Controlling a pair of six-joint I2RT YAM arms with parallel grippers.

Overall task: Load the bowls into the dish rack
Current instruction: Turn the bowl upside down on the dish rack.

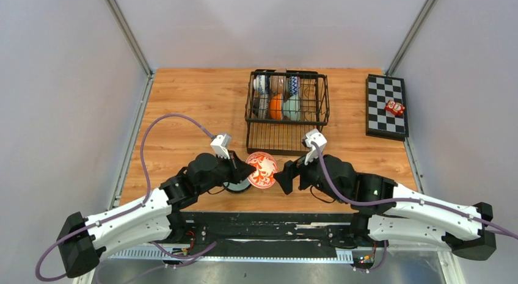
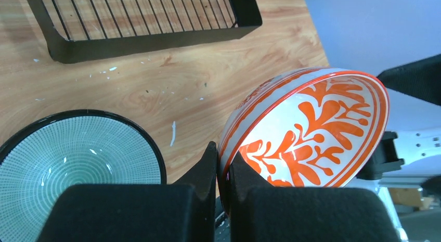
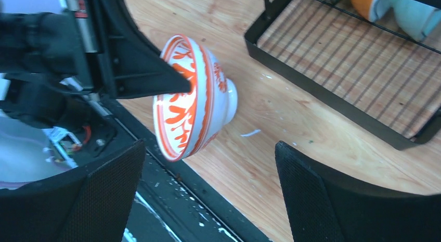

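Left claw (image 2: 222, 166) clenched on the rim of the orange-patterned bowl (image 2: 312, 127), holding it on edge over the worktop (image 1: 195, 101); right claw (image 3: 209, 148) gapes released just beside it.

The left arm (image 1: 131, 220) and the right arm (image 1: 427, 214) were built alike, with white moulded shells on the long links and matt black housings at the joints and bases. Each carried a purple cable (image 1: 146, 140) and a small white camera block (image 1: 220, 143) at the wrist. The left gripper (image 1: 249, 173) and the right gripper (image 1: 283, 178) were black, and their fingers (image 3: 99, 200) were broad and wedge-shaped with finely grained faces. Both bases sat on a black rail (image 1: 269, 226) at the near edge of the table (image 1: 201, 94).
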